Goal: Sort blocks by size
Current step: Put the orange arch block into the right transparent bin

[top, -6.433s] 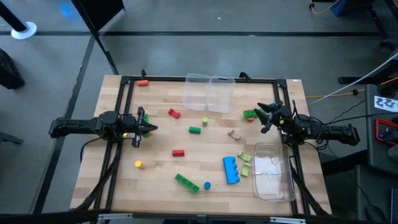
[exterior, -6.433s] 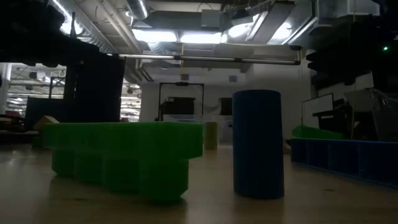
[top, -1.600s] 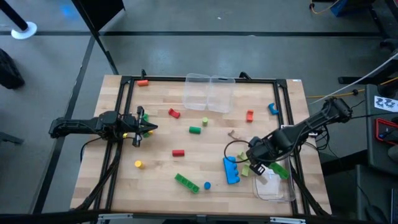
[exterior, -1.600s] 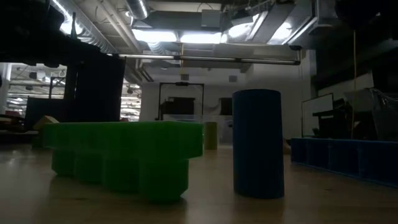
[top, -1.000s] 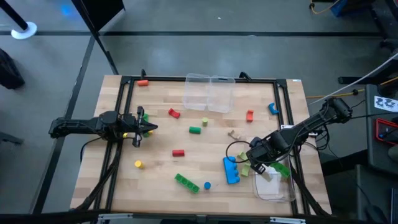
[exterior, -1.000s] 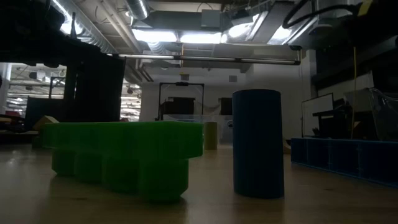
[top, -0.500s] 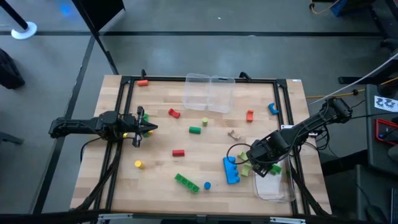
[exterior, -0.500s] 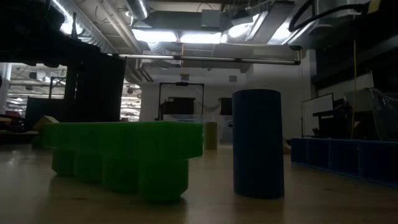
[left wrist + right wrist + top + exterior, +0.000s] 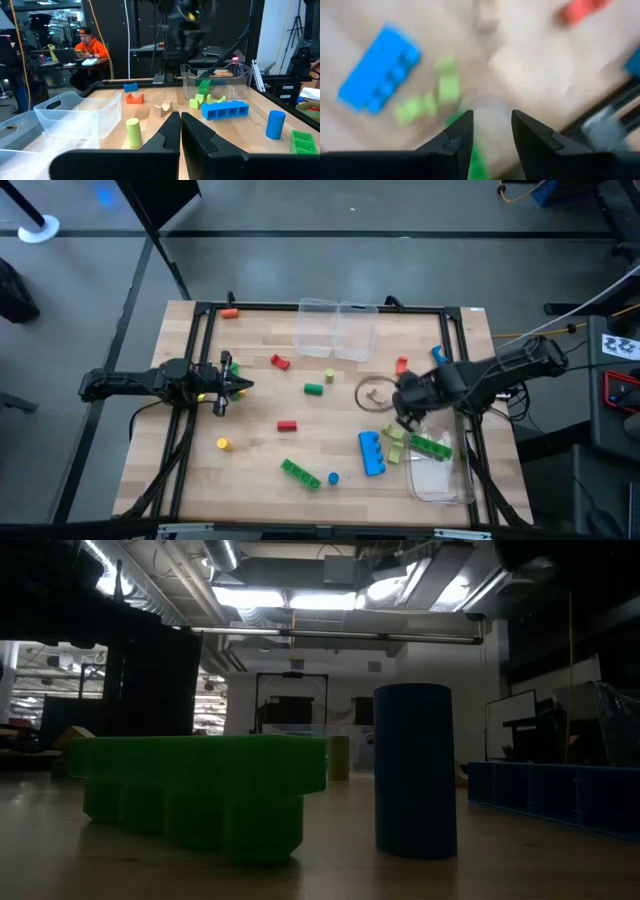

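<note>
Many small blocks lie scattered on the wooden table: a blue studded brick, a green studded brick, a blue cylinder, lime pieces, and red, yellow and green cylinders. Another green brick lies inside the clear container at the near right. My right gripper hovers open and empty just beyond that container's far-left corner; its wrist view is blurred. My left gripper rests shut and empty at the table's left.
Two clear containers stand at the far edge. A red-orange block, a blue arch and a tan block lie near my right arm. A black frame borders the table. A seated person shows beyond it.
My right gripper has gone from the near-right container's left rim toward the table's far edge and a little left. The green brick that travelled with it now lies in the container, apart from the fingers.
</note>
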{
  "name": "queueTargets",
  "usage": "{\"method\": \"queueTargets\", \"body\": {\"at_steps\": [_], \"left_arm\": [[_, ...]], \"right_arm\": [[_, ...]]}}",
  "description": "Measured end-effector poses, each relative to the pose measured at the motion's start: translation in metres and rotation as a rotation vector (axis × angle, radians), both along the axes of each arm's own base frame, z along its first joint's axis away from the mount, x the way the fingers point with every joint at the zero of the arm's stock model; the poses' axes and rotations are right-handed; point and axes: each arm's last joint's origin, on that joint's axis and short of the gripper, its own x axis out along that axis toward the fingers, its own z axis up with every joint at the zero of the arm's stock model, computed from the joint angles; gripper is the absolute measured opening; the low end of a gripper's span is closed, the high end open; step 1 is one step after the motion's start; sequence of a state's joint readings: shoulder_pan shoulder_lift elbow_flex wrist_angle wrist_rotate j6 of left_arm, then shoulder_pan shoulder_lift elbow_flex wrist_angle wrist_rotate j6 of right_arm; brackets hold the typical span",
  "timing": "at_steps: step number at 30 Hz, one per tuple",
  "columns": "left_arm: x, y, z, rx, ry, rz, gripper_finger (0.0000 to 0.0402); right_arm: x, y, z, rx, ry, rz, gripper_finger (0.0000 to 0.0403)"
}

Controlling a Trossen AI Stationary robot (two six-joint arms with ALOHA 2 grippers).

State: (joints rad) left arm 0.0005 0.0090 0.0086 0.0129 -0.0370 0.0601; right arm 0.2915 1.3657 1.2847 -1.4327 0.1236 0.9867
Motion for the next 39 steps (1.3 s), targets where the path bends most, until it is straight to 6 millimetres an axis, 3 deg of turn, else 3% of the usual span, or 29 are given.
{"method": "queueTargets", "body": {"at_steps": [12, 22, 27, 39], "left_arm": [[0.000, 0.000, 0.000, 0.000, 0.000, 0.000, 0.0000], [0.000, 0.000, 0.000, 0.000, 0.000, 0.000, 0.0000], [0.000, 0.000, 0.000, -0.001, 0.000, 0.000, 0.0000], [0.000, 0.000, 0.000, -0.008, 0.000, -0.001, 0.0000]], "right_arm": [[0.011, -0.084, -0.002, -0.170, 0.015, -0.136, 0.0136], [0.019, -0.122, -0.007, -0.118, 0.000, 0.008, 0.0136], [0.029, -0.136, -0.024, -0.078, 0.086, 0.076, 0.0136], [0.057, -0.161, -0.094, 0.068, 0.415, 0.240, 0.0136]]}}
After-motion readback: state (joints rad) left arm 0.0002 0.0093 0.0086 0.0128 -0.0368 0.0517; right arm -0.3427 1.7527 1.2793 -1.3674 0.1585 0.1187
